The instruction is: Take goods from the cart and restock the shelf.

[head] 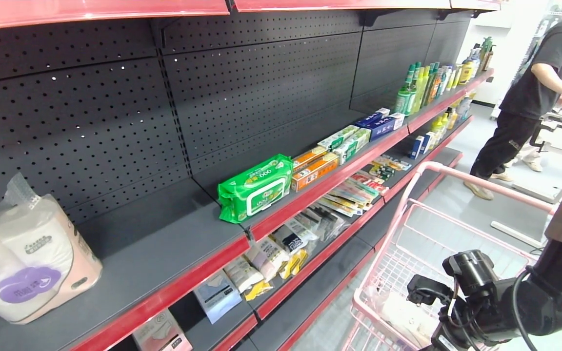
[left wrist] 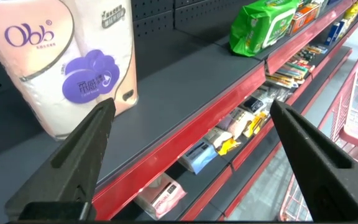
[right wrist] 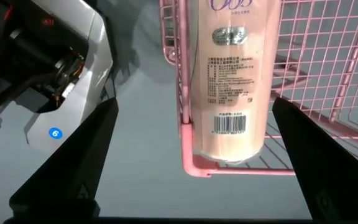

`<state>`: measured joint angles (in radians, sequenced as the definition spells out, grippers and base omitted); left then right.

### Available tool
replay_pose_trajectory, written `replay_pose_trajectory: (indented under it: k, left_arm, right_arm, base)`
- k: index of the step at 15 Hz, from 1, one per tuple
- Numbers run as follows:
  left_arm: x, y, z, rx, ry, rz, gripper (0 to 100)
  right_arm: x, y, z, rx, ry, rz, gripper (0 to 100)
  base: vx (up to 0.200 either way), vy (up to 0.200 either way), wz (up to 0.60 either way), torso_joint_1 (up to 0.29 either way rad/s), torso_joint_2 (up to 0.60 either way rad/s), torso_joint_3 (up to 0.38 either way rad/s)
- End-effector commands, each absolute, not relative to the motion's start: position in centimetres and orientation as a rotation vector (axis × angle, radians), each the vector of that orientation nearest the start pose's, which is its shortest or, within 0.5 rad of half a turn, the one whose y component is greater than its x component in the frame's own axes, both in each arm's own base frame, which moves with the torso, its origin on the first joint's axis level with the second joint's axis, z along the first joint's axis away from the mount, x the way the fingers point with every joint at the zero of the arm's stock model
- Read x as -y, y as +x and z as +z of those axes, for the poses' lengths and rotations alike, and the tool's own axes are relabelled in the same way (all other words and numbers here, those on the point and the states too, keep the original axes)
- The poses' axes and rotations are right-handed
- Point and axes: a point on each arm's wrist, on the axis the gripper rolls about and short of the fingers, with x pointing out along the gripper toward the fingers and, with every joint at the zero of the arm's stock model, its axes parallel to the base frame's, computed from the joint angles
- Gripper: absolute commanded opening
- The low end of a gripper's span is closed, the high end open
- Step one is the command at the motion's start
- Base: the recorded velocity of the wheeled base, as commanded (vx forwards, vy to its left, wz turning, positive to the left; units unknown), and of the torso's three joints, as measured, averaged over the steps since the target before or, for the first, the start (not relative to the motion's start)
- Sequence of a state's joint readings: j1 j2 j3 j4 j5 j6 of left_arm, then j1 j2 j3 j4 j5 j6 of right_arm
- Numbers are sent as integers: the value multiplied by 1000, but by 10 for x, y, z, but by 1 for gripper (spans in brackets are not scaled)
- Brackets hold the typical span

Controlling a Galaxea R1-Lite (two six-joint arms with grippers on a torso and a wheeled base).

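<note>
A pink and white tissue roll pack [head: 27,258] [left wrist: 67,56] stands on the dark shelf board [head: 164,253] at the left. My left gripper [left wrist: 191,106] hovers open in front of that board, right of the pack, with nothing between its fingers. The pink wire cart [head: 437,168] stands at the lower right. My right arm [head: 481,302] hangs over the cart's near corner. My right gripper [right wrist: 194,102] is open above a pink pack [right wrist: 232,74] that lies in the cart against its rim [right wrist: 229,169], and does not touch it.
A green wipes pack [head: 256,187] [left wrist: 263,25], boxes [head: 315,168] and bottles [head: 420,85] line the shelf toward the right. Lower shelves [head: 305,229] hold small packets. A person [head: 530,97] stands at the far end of the aisle. Bare board lies between the roll pack and the wipes.
</note>
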<state>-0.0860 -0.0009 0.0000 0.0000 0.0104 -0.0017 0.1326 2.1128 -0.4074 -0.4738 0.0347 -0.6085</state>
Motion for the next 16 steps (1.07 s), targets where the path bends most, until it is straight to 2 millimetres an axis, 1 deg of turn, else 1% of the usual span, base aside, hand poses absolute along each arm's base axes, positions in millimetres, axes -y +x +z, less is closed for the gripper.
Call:
replay_pose_trajectory:
  k: [1, 4, 9, 10, 15, 16]
  left_arm:
    - [-2, -23, 75, 0, -2, -75, 100]
    - [-2, -23, 75, 0, -2, -75, 100]
    - [-2, -23, 75, 0, -2, -75, 100]
    - [-2, -23, 75, 0, -2, -75, 100]
    - [-2, -23, 75, 0, -2, -75, 100]
    - [-2, -23, 75, 0, -2, -75, 100]
  right_arm:
    - [-33, 242, -27, -1155, -587, 518, 100]
    - [-34, 254, -27, -1130, -591, 511, 100]
    - [-34, 267, -28, -1102, -612, 503, 100]
    - [-33, 269, -29, -1103, -611, 499, 100]
    - [-19, 292, -27, -1053, -641, 470, 100]
    - [-18, 293, -27, -1049, -645, 470, 100]
  base:
    - [0, 0, 0, -90, 217, 115]
    - [0, 0, 0, -103, 227, 128]
    - [0, 0, 0, -139, 312, 166]
    - [0, 0, 0, -149, 320, 168]
    - [0, 0, 0, -151, 333, 182]
    - [0, 0, 0, -66, 203, 100]
